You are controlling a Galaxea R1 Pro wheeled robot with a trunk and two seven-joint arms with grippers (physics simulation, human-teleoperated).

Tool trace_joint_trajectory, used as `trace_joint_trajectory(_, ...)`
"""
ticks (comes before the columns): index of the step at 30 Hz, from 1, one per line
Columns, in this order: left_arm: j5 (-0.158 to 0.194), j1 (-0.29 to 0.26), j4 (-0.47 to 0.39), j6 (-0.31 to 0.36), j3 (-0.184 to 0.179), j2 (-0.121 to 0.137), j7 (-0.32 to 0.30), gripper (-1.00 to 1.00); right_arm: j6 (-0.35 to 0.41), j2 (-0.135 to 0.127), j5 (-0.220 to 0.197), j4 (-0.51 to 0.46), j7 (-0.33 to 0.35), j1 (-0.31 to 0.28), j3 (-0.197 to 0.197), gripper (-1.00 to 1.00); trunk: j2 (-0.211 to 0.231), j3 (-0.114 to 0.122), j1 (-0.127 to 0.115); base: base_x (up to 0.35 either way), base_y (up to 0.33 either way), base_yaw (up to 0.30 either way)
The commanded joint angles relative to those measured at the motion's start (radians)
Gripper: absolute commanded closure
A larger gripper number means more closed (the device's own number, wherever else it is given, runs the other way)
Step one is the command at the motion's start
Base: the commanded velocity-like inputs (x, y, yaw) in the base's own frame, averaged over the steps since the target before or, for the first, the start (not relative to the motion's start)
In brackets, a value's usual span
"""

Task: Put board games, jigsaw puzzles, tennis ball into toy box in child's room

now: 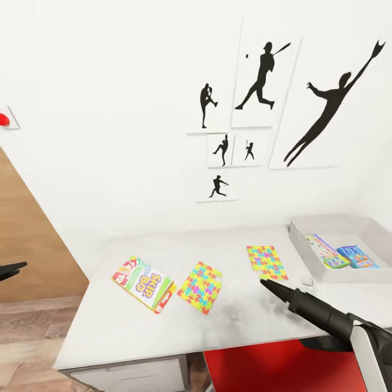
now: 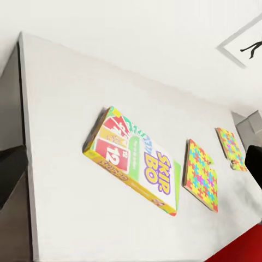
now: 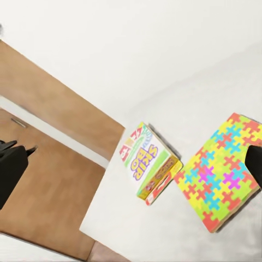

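On the pale table lies one board game, a white box with purple logo and green edge. The two jigsaw puzzles are spread to its right, one beside it and the other nearer the toy box. That grey bin at the right end holds two colourful game boxes. My right gripper hovers open over the table in front of the puzzles, holding nothing. Off the table's left end, my left gripper is open and empty. The tennis ball and the bed are out of view.
A white wall with black sports silhouette prints backs the table. A small pale lump lies by the toy box's front wall. Something red sits under the table. Wood floor lies to the left.
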Motion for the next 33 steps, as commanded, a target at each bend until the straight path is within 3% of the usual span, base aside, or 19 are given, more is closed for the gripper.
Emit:
trace_joint_trajectory(1,-0.011,-0.002,0.0,0.01,0.003,-0.001,-0.008,-1.0,0.005,0.0,-0.002,0.0,0.002,-0.001,-0.001,-1.0,-0.002,-0.001,0.001,0.0,0.089,0.251)
trace_joint_trajectory(23,-0.011,-0.002,0.0,0.01,0.002,-0.002,-0.008,-1.0,0.005,0.0,-0.002,0.001,0.002,-0.001,-0.002,-1.0,-0.002,0.02,0.001,0.0,0.165,0.244)
trace_joint_trajectory(33,-0.012,-0.002,0.0,0.009,0.002,-0.002,-0.008,-1.0,0.006,0.0,-0.006,0.002,0.0,-0.001,-0.003,-1.0,-0.002,0.022,0.001,0.136,0.141,0.065)
